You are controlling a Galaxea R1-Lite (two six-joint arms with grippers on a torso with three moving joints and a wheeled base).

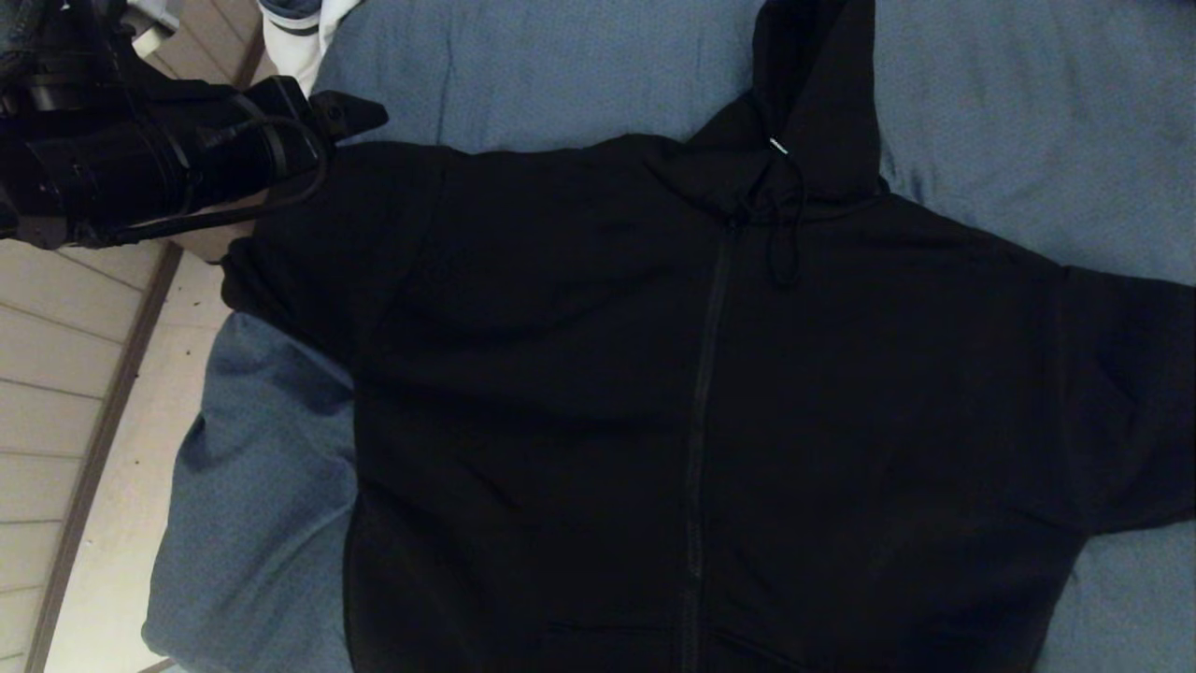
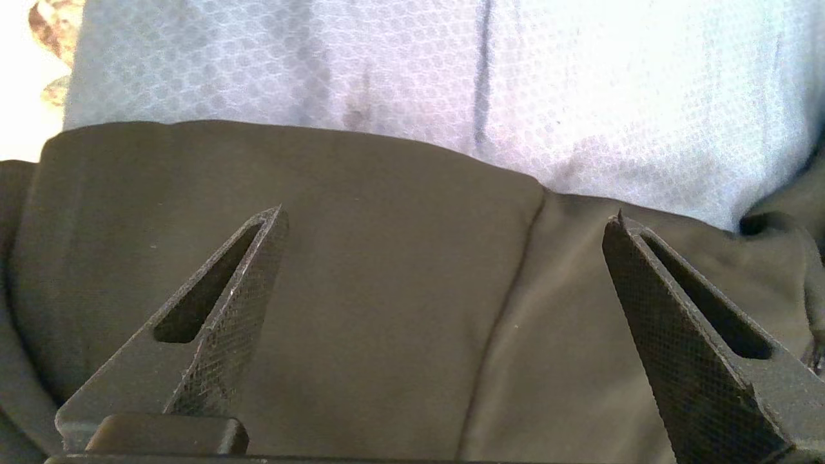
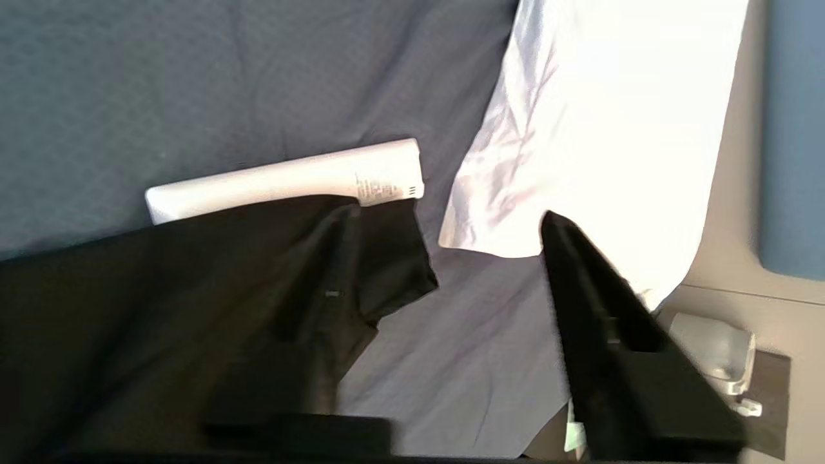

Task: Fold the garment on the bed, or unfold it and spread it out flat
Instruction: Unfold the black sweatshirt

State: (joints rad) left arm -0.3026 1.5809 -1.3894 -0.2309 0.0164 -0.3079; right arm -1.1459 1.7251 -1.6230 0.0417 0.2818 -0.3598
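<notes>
The garment (image 1: pixel 598 374), a black zip-front hoodie, lies front up on the blue-grey bed (image 1: pixel 561 65), hood toward the far side and sleeves out to both sides. My left gripper (image 1: pixel 360 114) hovers at the hoodie's left shoulder. In the left wrist view it (image 2: pixel 448 216) stands wide open just above the garment's fabric (image 2: pixel 387 290), holding nothing. My right gripper (image 3: pixel 448 216) is outside the head view. It is open: one finger (image 3: pixel 593 309) stands over the sheet, the other over the end of a sleeve (image 3: pixel 387 258), with bare sheet between them.
A long white labelled object (image 3: pixel 283 177) lies on the bed, partly under the sleeve. A white pillow or cover (image 3: pixel 612 116) sits beyond it, near the bed's edge. The bed's left edge drops to a pale tiled floor (image 1: pixel 75 393). White cloth (image 1: pixel 299 37) shows at the far left.
</notes>
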